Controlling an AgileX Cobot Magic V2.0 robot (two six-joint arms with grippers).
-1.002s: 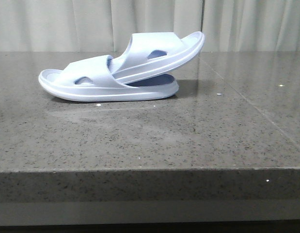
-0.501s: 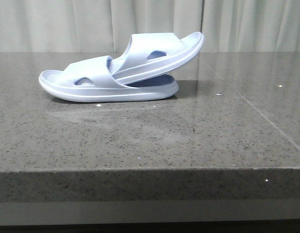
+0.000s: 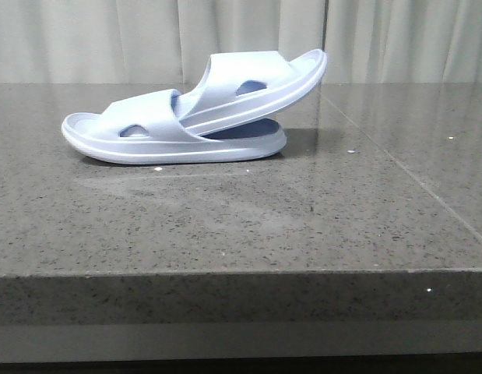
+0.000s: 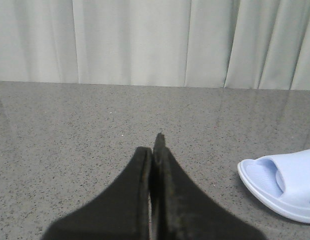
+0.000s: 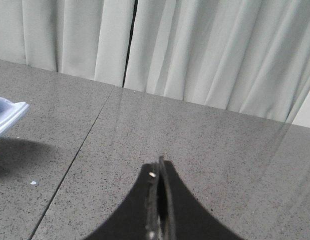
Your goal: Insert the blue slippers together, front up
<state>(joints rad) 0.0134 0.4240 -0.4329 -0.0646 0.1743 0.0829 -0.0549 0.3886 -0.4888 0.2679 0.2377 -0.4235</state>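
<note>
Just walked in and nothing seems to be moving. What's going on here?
Nothing is being handled. The two blue slippers sit nested on the table, one slid under the other's strap with its far end tilted up. The left tool and right tool are both shut, empty and clear of the slippers.

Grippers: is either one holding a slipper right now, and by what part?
Neither. The left gripper and right gripper are shut on nothing, clear of the nested blue slippers.
</note>
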